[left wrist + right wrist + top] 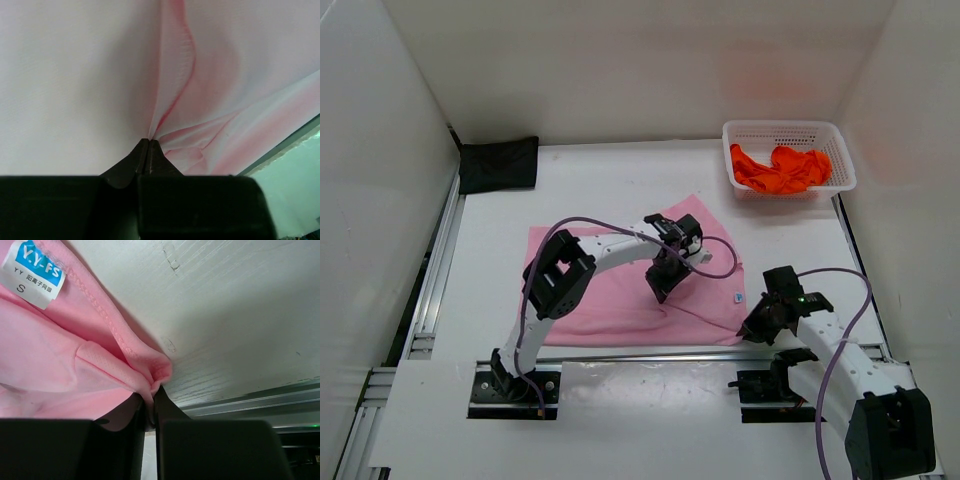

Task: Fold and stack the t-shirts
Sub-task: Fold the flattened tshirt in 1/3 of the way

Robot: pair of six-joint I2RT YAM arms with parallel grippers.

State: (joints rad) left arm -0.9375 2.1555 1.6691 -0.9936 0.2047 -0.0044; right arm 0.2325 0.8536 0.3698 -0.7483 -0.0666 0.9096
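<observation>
Black wedge-shaped fingers (135, 167) of the left end effector (148, 142) are seen pressed tip to tip, and a thin ridge of the pink t-shirt (75, 75) is pinched between them, so that soft creases are drawn out from the tips across the smooth, fine-knit cloth. The right end effector (152, 395) is likewise closed to a narrow slit on the pink t-shirt, at its near right corner, where a stitched hem is bunched into a small rounded lump. A white woven label (37, 272) with a blue panel and the letter S is attached just beside that corner. The pink t-shirt is spread roughly flat, as an uneven four-sided shape, in the middle of the white surface (620, 170), with the left end effector set down on its right half. Beyond its far right corner a white plastic mesh basket (788, 126) is placed, and a crumpled orange-red t-shirt (782, 170) is heaped in it. Beyond its far left corner a black t-shirt (498, 163) is laid as a flat folded rectangle. The surface is shown painted white with faint wood grain and small scuffs, and is edged with ribbed aluminium rails (435, 270) left of and nearer than the pink t-shirt. Plain white walls (620, 60) are set round it on three sides.
</observation>
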